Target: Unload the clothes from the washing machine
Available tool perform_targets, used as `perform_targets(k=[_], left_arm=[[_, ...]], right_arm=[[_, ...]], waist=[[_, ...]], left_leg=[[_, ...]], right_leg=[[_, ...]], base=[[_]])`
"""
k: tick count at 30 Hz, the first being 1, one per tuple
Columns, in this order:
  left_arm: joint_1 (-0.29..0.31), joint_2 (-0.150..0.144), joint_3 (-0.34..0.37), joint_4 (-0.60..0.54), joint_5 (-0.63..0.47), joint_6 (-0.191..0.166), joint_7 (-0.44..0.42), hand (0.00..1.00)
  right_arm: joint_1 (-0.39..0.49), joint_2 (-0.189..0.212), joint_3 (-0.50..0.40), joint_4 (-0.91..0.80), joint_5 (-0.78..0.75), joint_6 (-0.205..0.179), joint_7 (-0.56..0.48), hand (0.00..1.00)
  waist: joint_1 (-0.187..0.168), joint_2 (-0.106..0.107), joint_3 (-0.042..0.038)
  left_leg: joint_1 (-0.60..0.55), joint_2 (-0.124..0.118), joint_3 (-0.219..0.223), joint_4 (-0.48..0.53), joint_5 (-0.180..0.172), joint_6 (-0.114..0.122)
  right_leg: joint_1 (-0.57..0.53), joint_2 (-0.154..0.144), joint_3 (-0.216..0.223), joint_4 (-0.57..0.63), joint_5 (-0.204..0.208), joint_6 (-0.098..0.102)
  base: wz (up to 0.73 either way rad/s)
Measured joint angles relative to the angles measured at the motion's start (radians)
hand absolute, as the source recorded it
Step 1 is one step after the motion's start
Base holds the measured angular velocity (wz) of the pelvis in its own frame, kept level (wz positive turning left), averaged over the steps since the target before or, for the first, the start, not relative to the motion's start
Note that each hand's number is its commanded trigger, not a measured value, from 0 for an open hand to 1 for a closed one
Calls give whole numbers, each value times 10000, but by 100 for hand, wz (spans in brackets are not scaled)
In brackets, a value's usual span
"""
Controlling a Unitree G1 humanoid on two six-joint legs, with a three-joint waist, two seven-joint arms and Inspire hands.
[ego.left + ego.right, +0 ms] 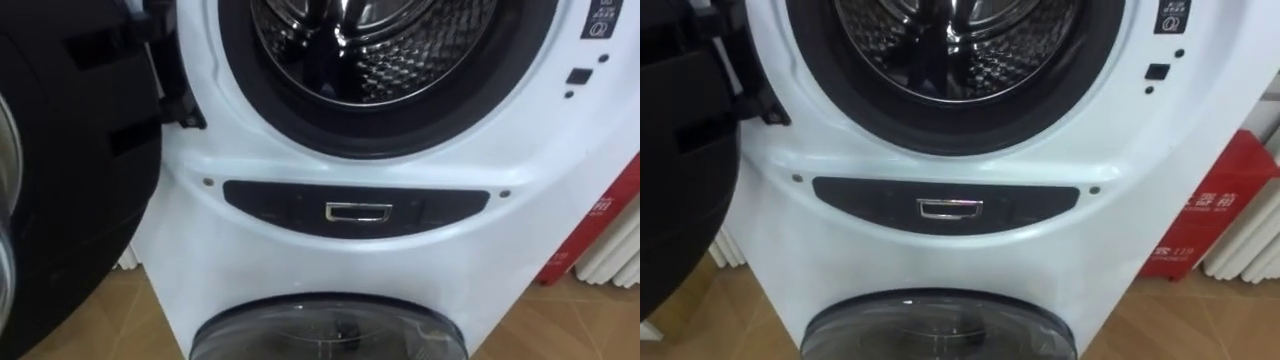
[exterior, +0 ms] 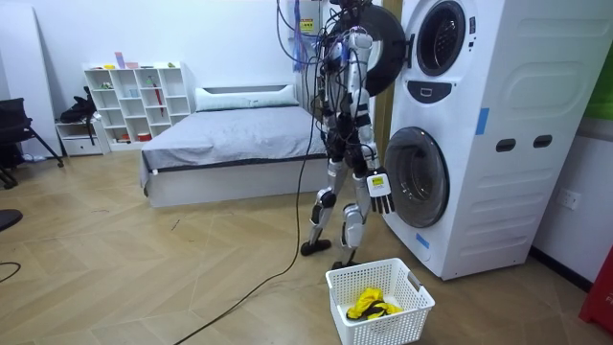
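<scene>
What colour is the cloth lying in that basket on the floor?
Yellow; the cloth in the white basket shows best in the room view.

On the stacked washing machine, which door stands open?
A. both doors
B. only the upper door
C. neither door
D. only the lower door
B: the upper door is swung aside to the left, leaving the drum exposed, while the lower door is closed over its opening.

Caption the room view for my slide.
Robot stands at the stacked washing machine, upper door open, yellow cloth in the white basket nearby.
</scene>
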Motion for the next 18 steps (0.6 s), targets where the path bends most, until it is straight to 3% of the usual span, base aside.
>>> perform_targets(k=[2,4,7,9,10,11,12,13,15,16,18], left_arm=[[58,26,158,2,-34,-15,-39,0],[33,36,282,-87,-35,-95,-78,0],[-45,39,356,-491,-23,-81,-279,0],[-182,23,340,-542,-14,-49,-403,0],[-188,-70,292,-556,4,-42,-520,0],[-203,-149,231,-522,5,11,-688,0],[-232,-153,179,-463,8,10,-747,0],[-510,-155,112,-337,90,19,-797,0],[-804,-189,76,-354,101,16,-928,0],[-1149,-209,-12,-379,219,16,-972,0],[-1646,-201,-220,-357,563,7,-991,0]], right_arm=[[-21,-11,28,7,-59,101,146,0],[19,-47,7,14,-129,114,261,0],[-56,-108,-62,-7,-631,99,297,0],[-80,-120,-218,-57,-999,85,294,0],[-81,-245,-231,-80,-1126,38,296,0],[-93,-363,-226,-83,-1154,-25,292,0],[-92,-369,-236,-87,-1138,-44,290,0],[-55,-323,-375,-76,-1046,-66,291,0],[-53,-273,-639,-61,-904,-132,302,0],[-56,-274,-778,-64,-885,-158,316,0],[-92,-267,-1020,-63,-880,-205,298,0]], waist=[[92,-51,4],[165,-20,-6],[189,28,-21],[163,63,-27],[165,164,6],[-15,416,-12],[-142,490,3],[-391,527,42],[-605,565,41],[-703,593,31],[-749,702,31]], left_leg=[[-224,223,-38,851,-185,-252],[-625,419,-181,1762,-278,-343],[-1290,759,-404,3098,-277,-342],[-1399,944,-467,3620,-307,-325],[-1481,1051,-518,4545,-329,-326],[-1450,1031,-702,5214,-359,-367],[-1404,988,-718,5333,-377,-388],[-1144,885,-700,5125,-391,-414],[-591,810,-673,4254,-444,-509],[-229,825,-697,3319,-574,-707],[143,815,-877,1944,-863,-792]], right_leg=[[17,74,-92,136,-107,-150],[43,177,-95,170,-177,-297],[-112,305,-98,278,-337,-578],[-124,369,-352,386,-469,-774],[-79,424,-699,440,-547,-856],[-29,514,-966,438,-563,-914],[-31,531,-1100,454,-571,-933],[-75,529,-1303,517,-582,-952],[-306,541,-1471,669,-581,-954],[-522,527,-1617,816,-577,-961],[-979,465,-1874,1049,-513,-1006]], base=[[-14],[-5],[-9],[-16],[-23],[-8],[31],[43],[35],[35],[32]])
